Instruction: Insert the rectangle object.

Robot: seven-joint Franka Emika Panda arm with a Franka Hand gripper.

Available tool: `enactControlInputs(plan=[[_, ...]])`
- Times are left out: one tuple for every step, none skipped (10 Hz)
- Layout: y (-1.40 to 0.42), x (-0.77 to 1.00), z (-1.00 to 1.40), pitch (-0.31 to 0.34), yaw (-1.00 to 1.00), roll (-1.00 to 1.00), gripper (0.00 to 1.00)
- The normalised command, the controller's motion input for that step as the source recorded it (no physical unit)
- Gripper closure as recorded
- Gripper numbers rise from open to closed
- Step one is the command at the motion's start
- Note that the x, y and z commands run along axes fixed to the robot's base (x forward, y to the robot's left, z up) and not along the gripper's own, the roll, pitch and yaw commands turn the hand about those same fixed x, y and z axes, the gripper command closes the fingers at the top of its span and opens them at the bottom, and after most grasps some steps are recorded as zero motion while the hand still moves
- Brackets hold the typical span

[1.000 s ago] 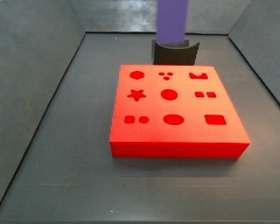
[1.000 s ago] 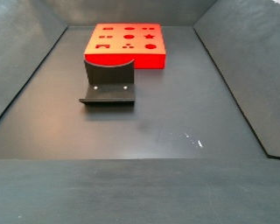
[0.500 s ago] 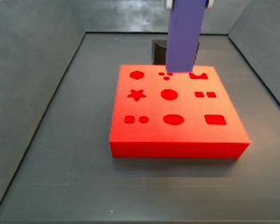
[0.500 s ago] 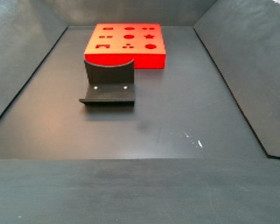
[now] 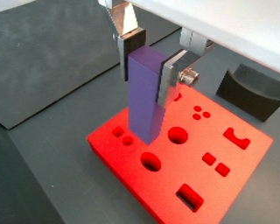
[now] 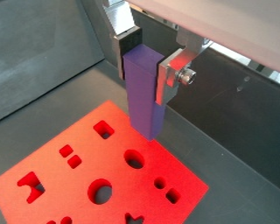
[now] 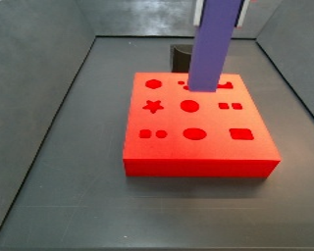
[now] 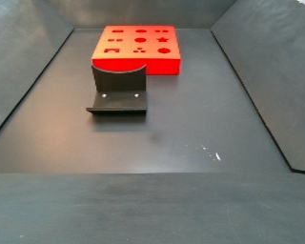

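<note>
The rectangle object (image 5: 147, 105) is a long purple-blue bar. It hangs upright, clamped at its upper end between the silver fingers of my gripper (image 5: 149, 80). Both wrist views show this grip, and the gripper (image 6: 146, 74) is shut on the bar (image 6: 145, 101). In a side view the bar (image 7: 212, 44) hangs well above the red block (image 7: 199, 132), its lower end hiding part of the back row of holes. The red block (image 5: 189, 166) lies under the bar; the bar does not touch it. The bar is out of frame in a side view that shows the block (image 8: 138, 48).
The dark grey curved holder (image 8: 117, 88) stands empty on the floor beside the red block; it also shows behind the block (image 7: 183, 56) and in a wrist view (image 5: 254, 87). A rectangular hole (image 7: 242, 131) is near the block's front right. Grey walls (image 7: 42, 59) enclose the floor.
The bar has moved with the gripper a little down and sideways, and now hangs lower over the near part of the red block.
</note>
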Motion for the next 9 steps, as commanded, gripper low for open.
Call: enactControlInputs(plan=[[0.00,1.00,-0.14,0.006,0.00,0.00,1.00],[0.00,1.00,-0.14,0.000,0.00,0.00,1.00],[0.00,1.00,-0.19,-0.106,0.00,0.00,1.00],[0.08,0.97,-0.19,-0.171,0.04,-0.01,1.00],[0.09,1.00,-0.36,-0.076,0.01,0.00,1.00],[0.00,0.96,-0.45,-0.006,0.00,0.09,1.00],[0.00,0.98,-0.42,-0.006,0.01,0.07,1.00],[0.00,1.00,-0.29,-0.046,0.02,0.02,1.00],[0.00,0.85,-0.15,-0.174,0.11,0.00,1.00]])
